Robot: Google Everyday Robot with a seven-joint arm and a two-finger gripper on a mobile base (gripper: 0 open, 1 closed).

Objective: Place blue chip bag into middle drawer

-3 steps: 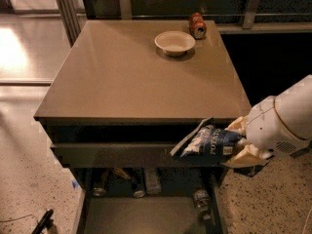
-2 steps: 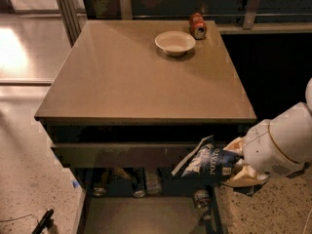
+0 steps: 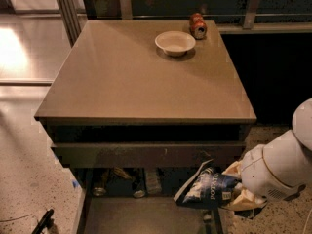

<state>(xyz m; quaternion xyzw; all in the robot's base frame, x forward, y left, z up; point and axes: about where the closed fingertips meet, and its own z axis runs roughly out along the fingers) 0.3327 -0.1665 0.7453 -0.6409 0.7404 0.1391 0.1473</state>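
The robot's claw point(image 3: 237, 186) is low on the right side, next to the cabinet's front corner. Its two tan fingers point(image 3: 233, 169) are closed on the right end of the blue chip bag point(image 3: 208, 189), one finger above the bag and one below it. The bag is up in the air, lying almost flat, and its white print faces up. Its left end reaches over the right side of the middle drawer point(image 3: 136, 221). The bag is just under the front of the shallow drawer point(image 3: 146, 153).

The middle drawer is pulled out wide. Its flat grey-brown floor is bare near the front. At the back, under the shallow drawer, lie some small things point(image 3: 139, 189) that look like cans or bottles, but I cannot tell what they are.

The shallow drawer is pulled out just a little, and its long dark front sticks out past the cabinet top point(image 3: 126, 82).

On the far side of the top sits a white bowl point(image 3: 175, 43). An orange-red soda can point(image 3: 197, 26) is just behind it, to the right.
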